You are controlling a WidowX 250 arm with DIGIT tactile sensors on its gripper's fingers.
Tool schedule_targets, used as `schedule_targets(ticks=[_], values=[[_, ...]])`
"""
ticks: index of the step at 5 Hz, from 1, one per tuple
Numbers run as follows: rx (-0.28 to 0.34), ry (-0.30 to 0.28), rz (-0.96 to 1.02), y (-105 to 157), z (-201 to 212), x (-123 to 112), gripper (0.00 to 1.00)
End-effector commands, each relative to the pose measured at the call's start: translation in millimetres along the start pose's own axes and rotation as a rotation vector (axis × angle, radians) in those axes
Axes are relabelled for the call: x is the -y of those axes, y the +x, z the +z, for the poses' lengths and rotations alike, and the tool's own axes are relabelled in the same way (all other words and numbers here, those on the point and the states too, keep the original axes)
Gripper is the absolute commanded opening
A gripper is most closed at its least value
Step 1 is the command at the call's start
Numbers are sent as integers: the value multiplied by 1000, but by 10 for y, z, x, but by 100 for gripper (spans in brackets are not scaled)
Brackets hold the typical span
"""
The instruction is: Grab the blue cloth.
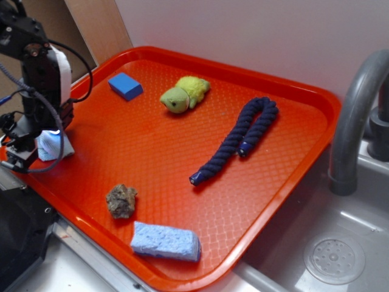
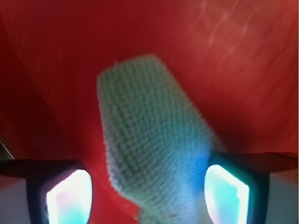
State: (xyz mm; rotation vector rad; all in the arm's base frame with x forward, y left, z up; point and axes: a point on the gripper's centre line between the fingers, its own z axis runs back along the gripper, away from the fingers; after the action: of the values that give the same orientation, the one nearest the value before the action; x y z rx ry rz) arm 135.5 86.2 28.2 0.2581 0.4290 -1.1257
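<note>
The orange tray (image 1: 285,176) holds everything. At its left edge the hand (image 1: 36,143) hangs over the blue cloth (image 1: 51,146), which lies on the tray floor and is mostly hidden by the arm; the wrist view shows the fingers (image 2: 70,196) spread apart with the knitted cloth between them, its near end cut off. Rightward sit a blue block (image 1: 126,86), a brown rock (image 1: 121,201), a pale-blue sponge (image 1: 166,241), a yellow-green plush toy (image 1: 184,94) and a navy rope (image 1: 237,140). A sink (image 1: 340,255) is beside the tray.
</note>
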Motion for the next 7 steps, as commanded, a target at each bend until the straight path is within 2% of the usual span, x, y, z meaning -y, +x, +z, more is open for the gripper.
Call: schedule_targets(ticks=[1, 2, 3, 4, 5, 6, 7], values=[[38, 42, 112, 15, -77, -54, 0], [50, 103, 220, 113, -21, -159, 0], [111, 173, 358, 240, 145, -350, 0], [240, 183, 631, 389, 774, -548, 0], [330, 137, 899, 534, 1493, -685, 0], [284, 44, 1133, 761, 1963, -711, 0], [294, -87, 1367, 736, 2442, -802, 0]])
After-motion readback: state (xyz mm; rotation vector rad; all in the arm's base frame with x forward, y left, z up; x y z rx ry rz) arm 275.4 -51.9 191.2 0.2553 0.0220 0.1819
